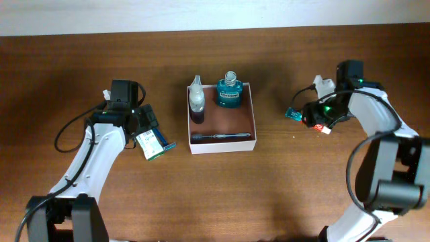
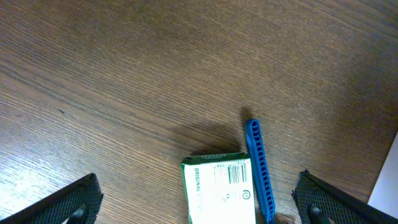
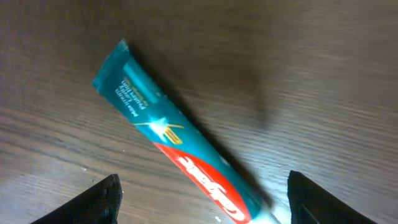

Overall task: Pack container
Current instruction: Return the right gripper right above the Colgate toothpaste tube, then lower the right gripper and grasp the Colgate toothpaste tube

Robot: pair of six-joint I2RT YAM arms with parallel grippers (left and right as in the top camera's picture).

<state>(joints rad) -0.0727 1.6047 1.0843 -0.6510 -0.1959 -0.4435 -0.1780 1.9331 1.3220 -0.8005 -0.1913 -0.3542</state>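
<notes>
The container, a square white-walled box with a reddish-brown inside, sits mid-table. It holds a teal mouthwash bottle, a small clear bottle and a dark toothbrush. My left gripper is open over a green-and-white carton and a blue razor lying beside it. My right gripper is open over a teal-and-red toothpaste tube, whose teal end pokes out to the left. Both items lie on the wood.
The wooden table runs to a pale wall strip at the far edge. A black cable loops left of the left arm. The container's white corner shows at the right of the left wrist view.
</notes>
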